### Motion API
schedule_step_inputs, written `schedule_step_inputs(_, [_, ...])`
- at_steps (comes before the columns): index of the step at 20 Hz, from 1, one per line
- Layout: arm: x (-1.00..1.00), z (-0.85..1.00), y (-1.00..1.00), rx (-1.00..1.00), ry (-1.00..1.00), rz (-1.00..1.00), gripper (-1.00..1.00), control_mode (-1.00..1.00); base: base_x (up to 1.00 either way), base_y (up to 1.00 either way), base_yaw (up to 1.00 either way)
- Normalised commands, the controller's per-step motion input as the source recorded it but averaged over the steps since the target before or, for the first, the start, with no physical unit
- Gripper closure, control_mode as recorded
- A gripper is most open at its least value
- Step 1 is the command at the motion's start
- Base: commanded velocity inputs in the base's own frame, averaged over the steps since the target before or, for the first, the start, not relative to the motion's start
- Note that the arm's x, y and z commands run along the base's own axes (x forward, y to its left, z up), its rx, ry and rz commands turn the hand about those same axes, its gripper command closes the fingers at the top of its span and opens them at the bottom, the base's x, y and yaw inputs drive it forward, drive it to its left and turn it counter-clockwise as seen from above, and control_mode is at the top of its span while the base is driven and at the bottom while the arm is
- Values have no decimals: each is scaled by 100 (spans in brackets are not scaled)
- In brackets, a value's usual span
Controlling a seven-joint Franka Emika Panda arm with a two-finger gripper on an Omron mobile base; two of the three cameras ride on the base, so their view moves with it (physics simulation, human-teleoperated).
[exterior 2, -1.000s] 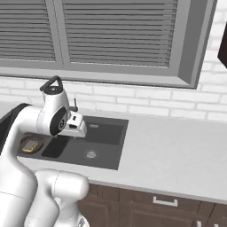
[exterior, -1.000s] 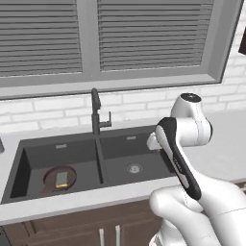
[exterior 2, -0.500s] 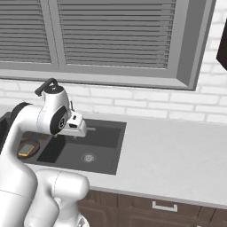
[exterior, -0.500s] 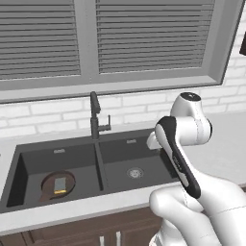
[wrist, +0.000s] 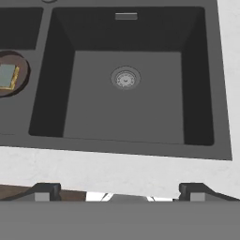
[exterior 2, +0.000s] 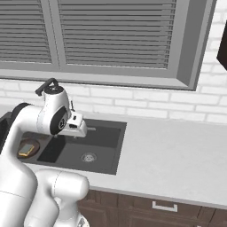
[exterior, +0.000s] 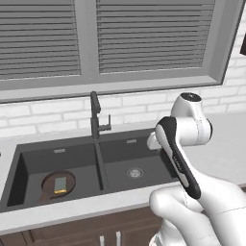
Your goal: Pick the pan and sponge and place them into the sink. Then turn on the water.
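the pan [exterior: 56,184] lies in the left basin of the sink [exterior: 19,158], and the sponge [exterior: 60,184] rests inside it — grey-green face up, yellow edge showing. the gripper [wrist: 117,191] hangs over the counter edge in front of the right basin, fingers spread wide apart, holding nothing. the black faucet [exterior: 96,116] stands behind the divider — the right drain [wrist: 125,78] is bare.

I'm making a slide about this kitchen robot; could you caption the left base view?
Pan with sponge lies in the sink's left basin; faucet dry.
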Motion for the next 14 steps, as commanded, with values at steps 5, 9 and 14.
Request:
schedule_step_inputs(5, [1,-2,12,0,-11,0,-100,-100,0,0,0])
schedule_step_inputs(9, [9,0,14,8,-42,4,-100,-100,0,0,0])
schedule_step_inputs(14, [48,0,13,11,-48,2,-100,-100,0,0,0])
